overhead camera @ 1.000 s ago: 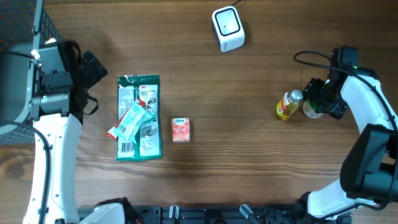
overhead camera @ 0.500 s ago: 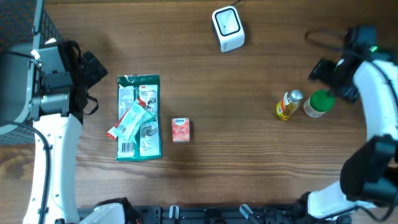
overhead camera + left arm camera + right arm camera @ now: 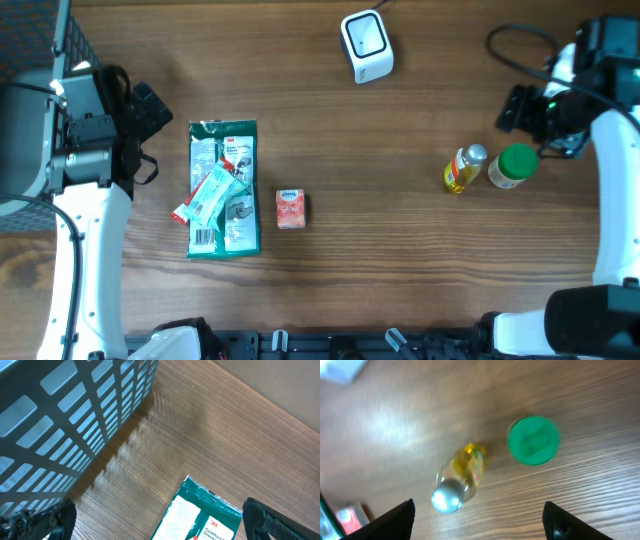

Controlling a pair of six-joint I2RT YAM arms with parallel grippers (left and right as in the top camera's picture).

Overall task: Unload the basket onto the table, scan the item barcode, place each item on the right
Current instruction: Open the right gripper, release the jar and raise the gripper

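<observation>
The white scanner (image 3: pixel 366 45) sits at the back centre of the table. A yellow bottle (image 3: pixel 464 167) (image 3: pixel 462 472) with a silver cap stands beside a green-lidded jar (image 3: pixel 513 166) (image 3: pixel 533 440) on the right. My right gripper (image 3: pixel 530 118) (image 3: pixel 480 525) hovers above and behind them, open, with nothing between its fingers. On the left lies a green glove package (image 3: pixel 223 188) (image 3: pixel 205 515) with a red and teal packet (image 3: pixel 208 195) across it. A small red box (image 3: pixel 290 208) lies next to it. My left gripper (image 3: pixel 150 135) (image 3: pixel 160 525) is open beside the package's far left corner.
A grey slatted basket (image 3: pixel 60 425) (image 3: pixel 75 40) stands at the far left, close to my left arm. A black cable (image 3: pixel 505 40) loops from my right arm at the back right.
My right gripper has moved away from the green-lidded jar and drawn up and back to the right. The jar stays standing beside the bottle. The left arm has not moved.
</observation>
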